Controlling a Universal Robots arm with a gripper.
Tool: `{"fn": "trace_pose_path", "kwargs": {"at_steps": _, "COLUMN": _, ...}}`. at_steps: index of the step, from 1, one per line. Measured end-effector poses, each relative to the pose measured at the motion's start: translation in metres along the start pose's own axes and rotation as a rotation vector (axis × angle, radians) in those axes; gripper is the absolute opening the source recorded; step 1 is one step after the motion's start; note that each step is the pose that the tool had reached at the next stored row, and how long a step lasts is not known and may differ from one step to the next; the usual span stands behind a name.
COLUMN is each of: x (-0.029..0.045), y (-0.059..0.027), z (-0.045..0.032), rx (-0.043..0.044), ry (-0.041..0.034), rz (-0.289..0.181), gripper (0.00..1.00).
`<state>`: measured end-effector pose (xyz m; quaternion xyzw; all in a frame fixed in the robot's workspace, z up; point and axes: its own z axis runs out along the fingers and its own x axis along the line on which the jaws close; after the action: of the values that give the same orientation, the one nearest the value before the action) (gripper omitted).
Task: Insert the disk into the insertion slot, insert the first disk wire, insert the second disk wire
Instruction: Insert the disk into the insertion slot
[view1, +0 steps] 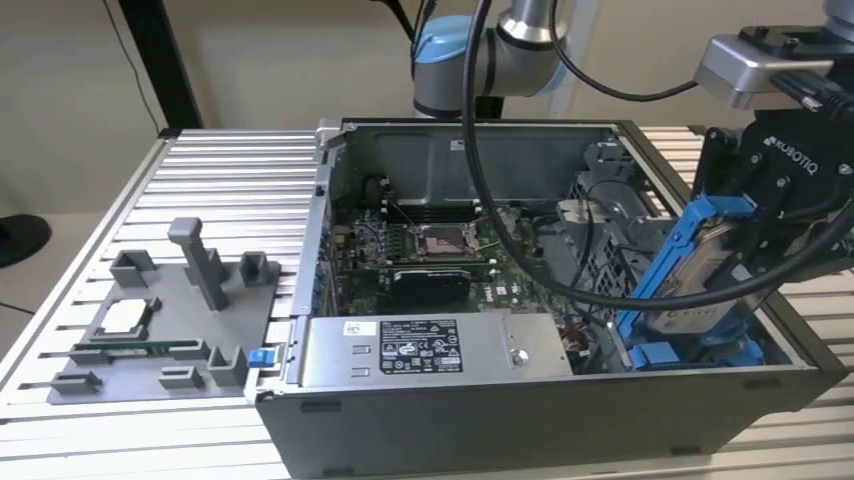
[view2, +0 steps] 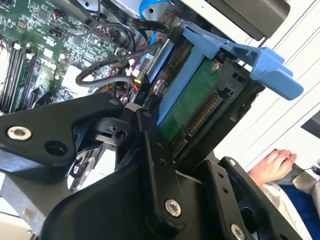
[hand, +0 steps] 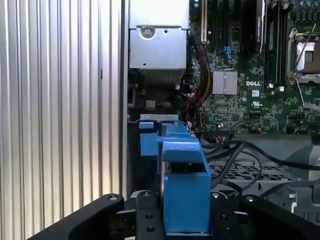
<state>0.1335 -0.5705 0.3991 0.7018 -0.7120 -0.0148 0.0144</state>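
You have the gripper (view1: 747, 255) clamped on the disk (view1: 697, 300). In the first wrist view its black fingers (hand: 145, 222) bear against both flanks of the blue carrier (hand: 185, 192), with no gap on either side.

In the exterior view the disk stands tilted, its upper end leaning toward the exterior view's right. Its lower end is down at the blue rails of the insertion slot (view1: 707, 352), in the near right corner of the open computer case (view1: 534, 420). The disk does not lie flat in the bay. You cannot tell whether its lower edge touches the rails.

In the second wrist view the disk's green circuit board (view2: 192, 107) and its connector row face the camera. A person's hand (view2: 272, 162) rests beyond the case.

Black cables (view1: 534, 250) loop across the motherboard (view1: 427, 250) and end just beside the disk. The labelled power-supply box (view1: 427, 345) sits along the near wall, on the exterior view's left of the slot. A grey fixture tray (view1: 160, 330) lies on the slotted table (view1: 214, 170), beside the case on the exterior view's left.
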Motion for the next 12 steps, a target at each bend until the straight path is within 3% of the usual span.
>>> {"fn": "trace_pose_path", "kwargs": {"at_steps": 8, "x": 0.0000, "y": -0.0006, "z": 0.0146, "rx": 0.0000, "ry": -0.0023, "rz": -0.001, "gripper": 0.00}}
{"fn": "trace_pose_path", "kwargs": {"at_steps": 12, "x": 0.0000, "y": -0.0006, "z": 0.0155, "rx": 0.0000, "ry": -0.0031, "rz": -0.001, "gripper": 0.00}}
